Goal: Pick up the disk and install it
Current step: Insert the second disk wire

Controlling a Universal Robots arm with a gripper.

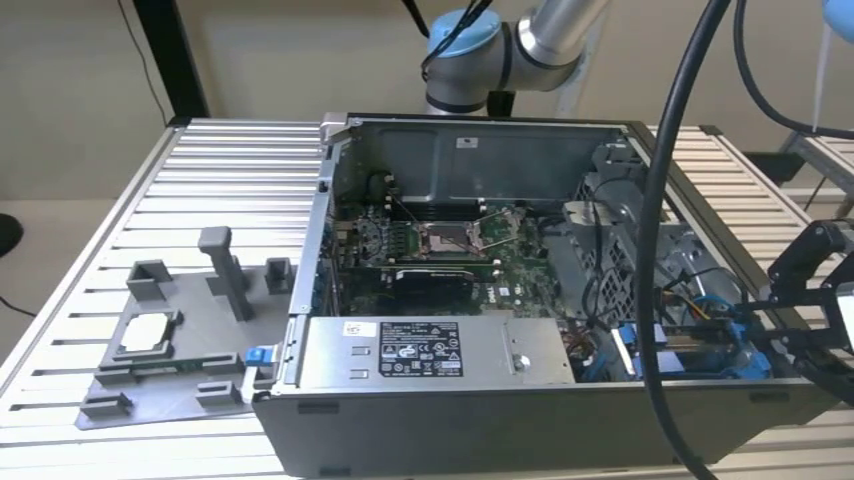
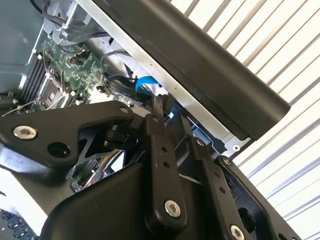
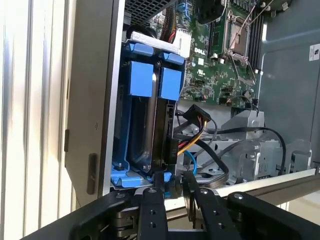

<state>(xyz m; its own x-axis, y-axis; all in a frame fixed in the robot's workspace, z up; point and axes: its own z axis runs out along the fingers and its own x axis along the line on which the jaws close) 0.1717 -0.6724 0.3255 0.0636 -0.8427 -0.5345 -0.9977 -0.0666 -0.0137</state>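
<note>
Most of the job looks done — the disk (image 3: 150,125), seen edge-on in its blue bracket (image 3: 140,79), stands inside the drive bay at the corner of the open computer case (image 1: 534,410), just beside the motherboard (image 3: 220,65). The gripper (image 3: 173,176) is right at the bracket's outer end, by the case's rim on the exterior view's right; whether it clamps the bracket or merely rests against it I cannot tell. Full seating isn't clear either — so, by my judgement, pushing home and letting go may remain.
</note>
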